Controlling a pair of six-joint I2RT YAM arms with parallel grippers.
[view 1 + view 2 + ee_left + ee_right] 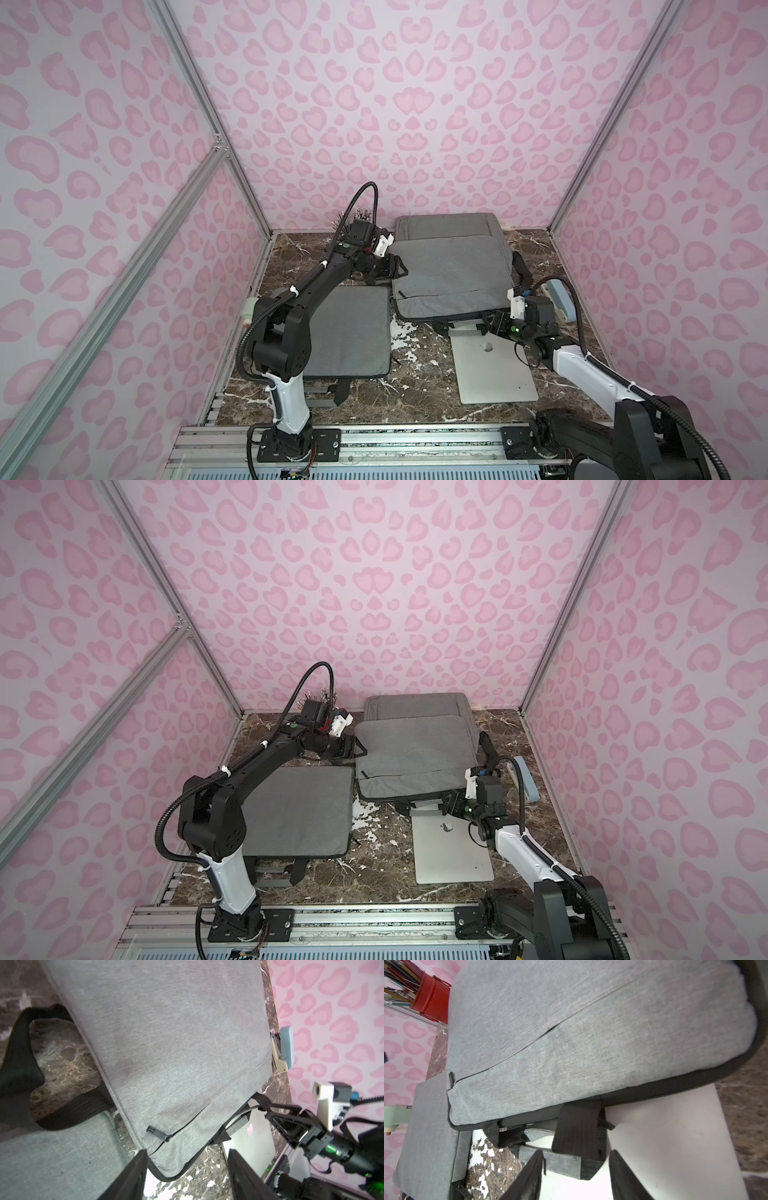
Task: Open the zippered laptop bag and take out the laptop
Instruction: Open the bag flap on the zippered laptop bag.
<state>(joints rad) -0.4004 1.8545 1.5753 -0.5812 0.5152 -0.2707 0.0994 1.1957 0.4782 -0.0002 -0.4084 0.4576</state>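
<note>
Both sets of jaws stand spread and pinch nothing. The right gripper [490,326] hovers low over the far end of the laptop [492,368], its fingers [529,1176] either side of the bag's handle strap [578,1131] without closing on it. The left gripper [401,270] sits at the left edge of the bag [451,276], fingers [133,1176] open just beside its corner, near the pocket zip pull [156,1131]. The laptop lies flat on the marble table [419,399], most of it bare and toward the robot; its far edge is overlapped by the bag's front edge and strap, and from these views I cannot tell whether that end is still inside the opening or merely under the loose fabric. The bag itself lies flat, partly over another grey bag [444,226] against the back wall, and a third grey bag [349,332] lies beside the left arm. To my eye the step in hand is the end of the withdrawal: the laptop looks nearly or fully out and both grippers appear to have let go. If the far edge is still caught, the next move calls for the left gripper to pin or lift the bag's edge while the right takes the laptop's thin rim and slides it toward the robot; the smooth lid offers little purchase, so the grip must be on the edge.
</note>
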